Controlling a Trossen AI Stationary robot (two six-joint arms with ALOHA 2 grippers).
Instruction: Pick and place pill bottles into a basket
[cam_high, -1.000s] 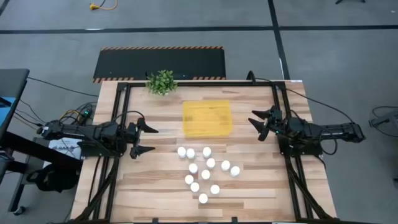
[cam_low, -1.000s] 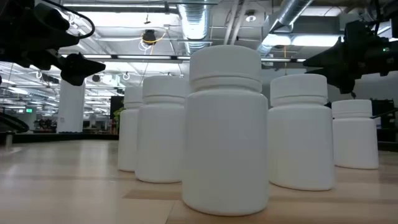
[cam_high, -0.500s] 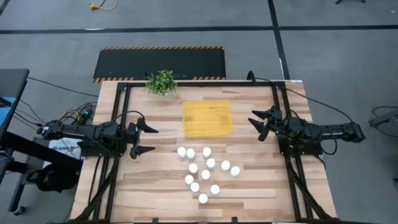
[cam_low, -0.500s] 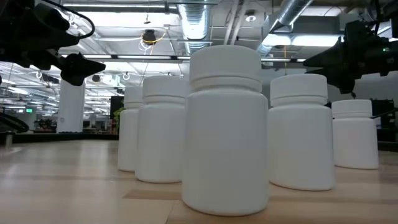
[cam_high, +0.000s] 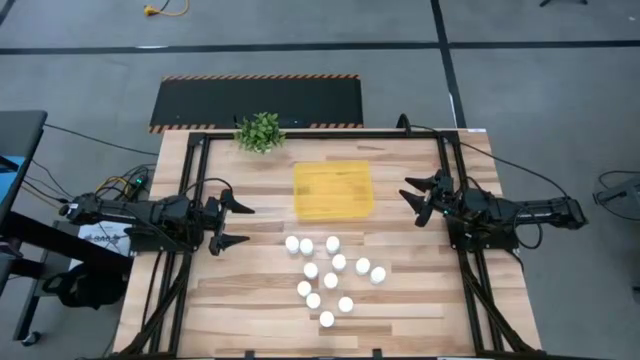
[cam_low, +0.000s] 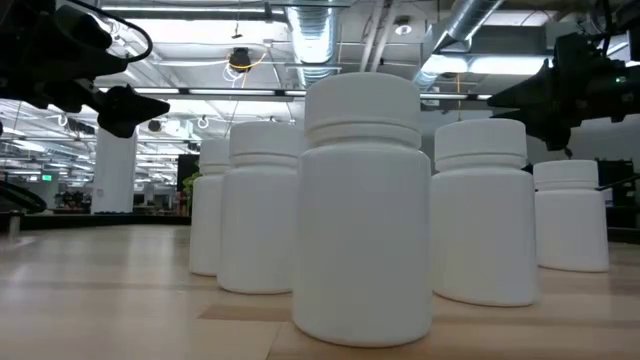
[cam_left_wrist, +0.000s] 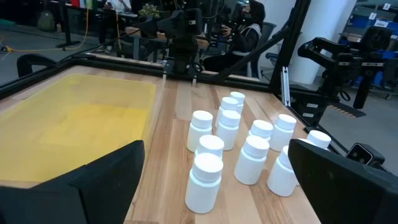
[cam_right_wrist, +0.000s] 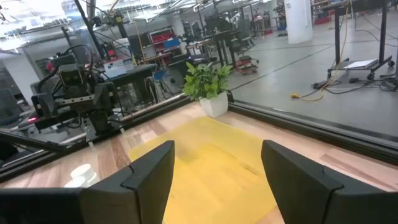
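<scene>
Several white pill bottles (cam_high: 328, 271) stand upright in a cluster on the wooden table, near its front middle; they also show in the low view (cam_low: 362, 210) and the left wrist view (cam_left_wrist: 227, 129). The yellow tray (cam_high: 333, 190) sits on the table just beyond them, and shows in the left wrist view (cam_left_wrist: 68, 118) and the right wrist view (cam_right_wrist: 211, 162). My left gripper (cam_high: 237, 224) hovers open at the table's left side. My right gripper (cam_high: 413, 203) hovers open at the right side, level with the tray. Both are empty.
A small green potted plant (cam_high: 260, 131) stands at the table's far edge, left of the tray. Black frame rails (cam_high: 190, 180) run along the table's left, right and far sides. Bare wood lies between each gripper and the bottles.
</scene>
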